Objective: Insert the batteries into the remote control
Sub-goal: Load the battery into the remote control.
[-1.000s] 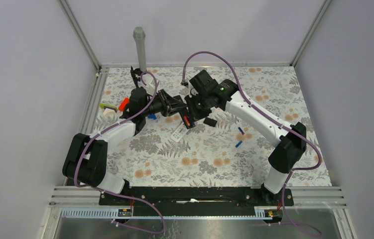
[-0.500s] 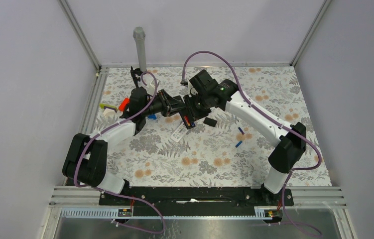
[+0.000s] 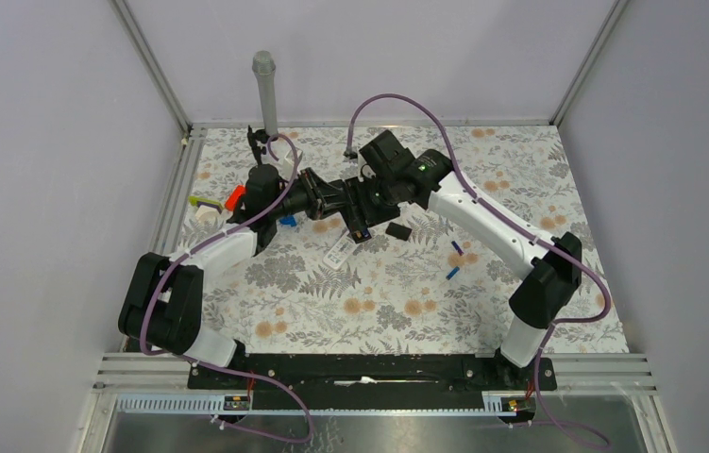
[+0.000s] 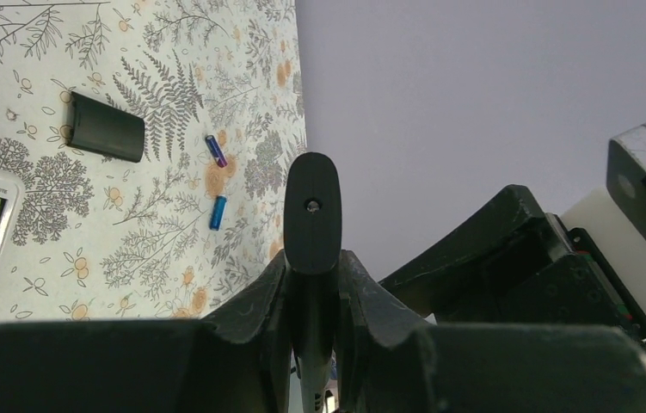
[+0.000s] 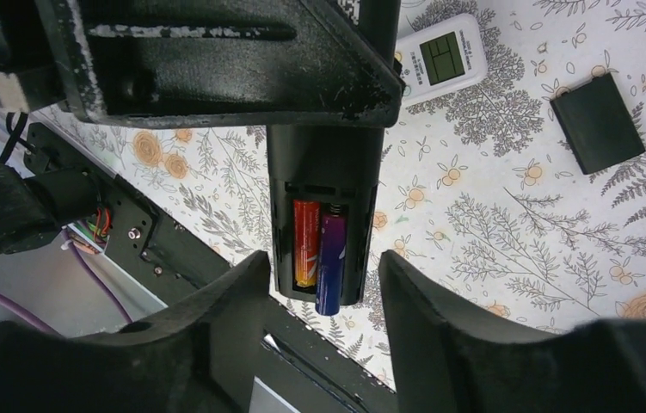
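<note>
My left gripper (image 3: pixel 336 201) is shut on a black remote (image 5: pixel 323 185) and holds it above the table; it shows edge-on in the left wrist view (image 4: pixel 311 215). The remote's open compartment holds an orange-red battery (image 5: pixel 305 243) and a purple battery (image 5: pixel 330 262). The purple one sticks out past the remote's end. My right gripper (image 5: pixel 323 310) is open, its fingers (image 5: pixel 216 327) on either side of that end without touching it. Two blue batteries (image 3: pixel 457 248) (image 3: pixel 451 273) lie on the mat to the right; they also show in the left wrist view (image 4: pixel 216 151) (image 4: pixel 218 212).
A white remote (image 3: pixel 338 253) lies under the grippers, and a black battery cover (image 3: pixel 398 230) lies beside it. A blue piece (image 3: pixel 287 222), an orange-red piece (image 3: pixel 233 197) with a yellow-green bit and a grey post (image 3: pixel 265 90) are at the back left.
My right gripper has opened round the end of the held remote. The left arm has barely moved.
</note>
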